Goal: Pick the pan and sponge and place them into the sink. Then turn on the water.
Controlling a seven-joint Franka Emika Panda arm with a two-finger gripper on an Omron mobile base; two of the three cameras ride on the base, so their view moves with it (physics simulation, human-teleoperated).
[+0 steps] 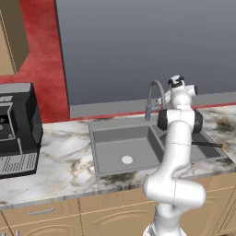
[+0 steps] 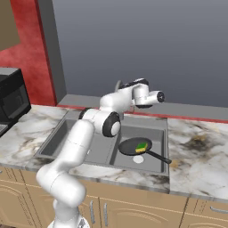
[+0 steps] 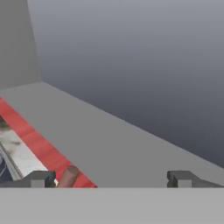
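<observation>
Grey double-basin sink (image 2: 163, 133) is set into the marble counter (image 2: 200, 151), with two basins, one pan, one sponge and one faucet to count. One dark pan (image 2: 133, 145) lies in the right-hand basin, and the single green-and-yellow sponge (image 2: 142, 147) rests inside it, toward 3 o'clock of the pan's round. Its thin handle (image 2: 158, 156) runs toward 4 o'clock in the right base view, so the long axis slants from the basin's middle to its near right corner, where the tip passes over the rim. One arched faucet (image 1: 154, 99) stands behind the sink, at 12 o'clock from the divider. One gripper (image 3: 111, 179) hangs above the back of the sink beside the faucet, jaws spread wide apart, holding nothing. One black appliance (image 1: 16, 129) sits on the counter at 9 o'clock.
</observation>
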